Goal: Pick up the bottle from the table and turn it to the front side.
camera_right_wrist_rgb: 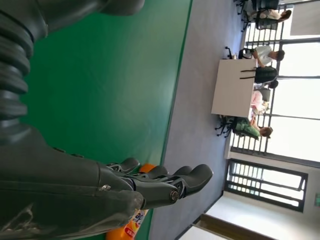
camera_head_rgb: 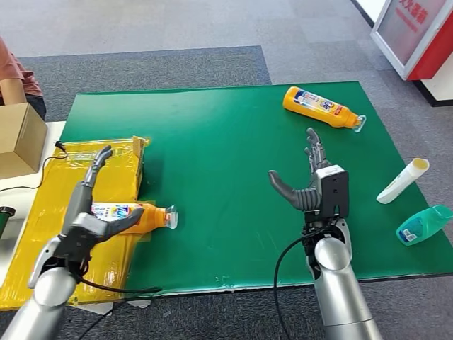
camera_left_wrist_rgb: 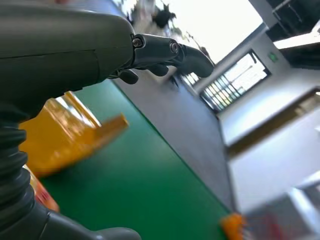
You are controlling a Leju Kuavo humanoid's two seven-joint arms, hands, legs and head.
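Observation:
An orange bottle (camera_head_rgb: 145, 217) with a white and blue label lies on its side, its clear cap pointing right, half on the yellow bag (camera_head_rgb: 53, 244) and half on the green mat (camera_head_rgb: 224, 177). My left hand (camera_head_rgb: 88, 212) hovers just over it with fingers stretched out and the thumb crossing in front of the label, gripping nothing. The left wrist view shows those straight fingers (camera_left_wrist_rgb: 170, 50) and a bit of the bottle (camera_left_wrist_rgb: 41, 192). A second orange bottle (camera_head_rgb: 320, 106) lies at the mat's far right. Short of it, my right hand (camera_head_rgb: 315, 185) is held open and empty above the mat; its fingers (camera_right_wrist_rgb: 170, 182) point toward that bottle (camera_right_wrist_rgb: 132, 227).
A white tube (camera_head_rgb: 401, 180) and a teal bottle (camera_head_rgb: 422, 225) lie at the mat's right edge. A cardboard box (camera_head_rgb: 18, 138) stands at the far left, with a person (camera_head_rgb: 16, 71) behind it. A black cable runs along the table's near edge. People sit at a distant table (camera_right_wrist_rgb: 232, 87).

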